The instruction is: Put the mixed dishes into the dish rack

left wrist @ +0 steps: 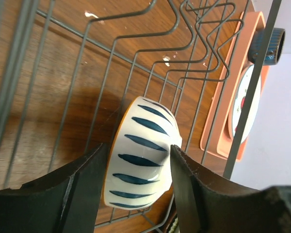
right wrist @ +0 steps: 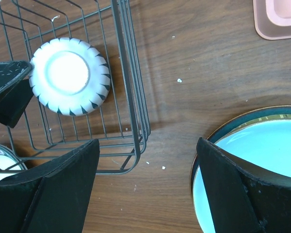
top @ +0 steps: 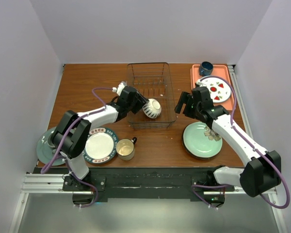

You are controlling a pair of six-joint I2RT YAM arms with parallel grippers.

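The dark wire dish rack (top: 157,73) stands at the table's middle. My left gripper (top: 141,104) reaches into its near part and is shut on the small striped bowl (top: 153,108), held tilted on its side just over the rack floor. In the left wrist view the bowl (left wrist: 140,155) sits between my fingers (left wrist: 82,194). My right gripper (top: 183,104) is open and empty over bare table between the rack (right wrist: 131,97) and the pale green plate (top: 202,140). The white blue-rimmed plate (top: 100,145) and cream mug (top: 125,148) lie near left.
A grey-green plate (top: 44,145) lies at the near left edge. An orange tray (top: 223,70) at the back right holds a strawberry-marked plate (top: 214,89) and a dark blue cup (top: 206,68). White walls close in the table on three sides.
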